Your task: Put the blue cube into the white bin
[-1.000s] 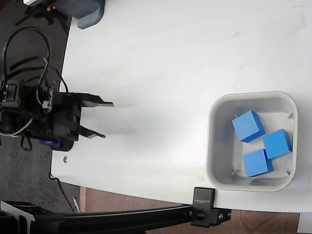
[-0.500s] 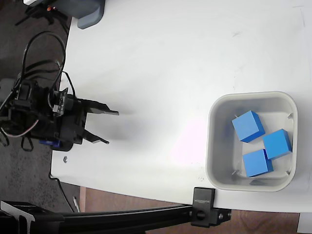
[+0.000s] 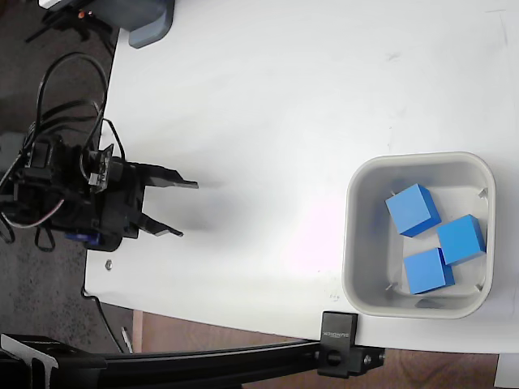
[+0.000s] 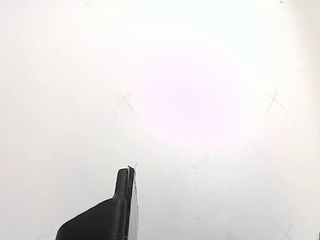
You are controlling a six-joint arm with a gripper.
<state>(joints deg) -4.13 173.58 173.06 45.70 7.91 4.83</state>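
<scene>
Although the task names one blue cube, the fixed view shows three alike, and all of them lie inside the bin (image 3: pixel 419 235) at the right of the table (image 3: pixel 308 105): an upper cube (image 3: pixel 413 210), a right cube (image 3: pixel 461 239) and a lower cube (image 3: pixel 428 271), the right and lower ones touching or nearly so. None sits on the open table. The gripper (image 3: pixel 180 208) hangs over the table's left edge, well apart from the bin, its two fingers spread with nothing between them. The wrist view shows only one dark finger (image 4: pixel 122 192) over bare white surface with faint scratch marks, and no cube.

Judged from this, the job looks done, so the main risk is needless motion. If the arm reaches for a cube that is not there, it could close on nothing or press its fingers into the table. If it sweeps right toward the bin, a low pass could catch the thick rim and shove or tip the bin, spilling cubes near the table's lower edge, which lies close by. The cables at the wrist might also snag.
</scene>
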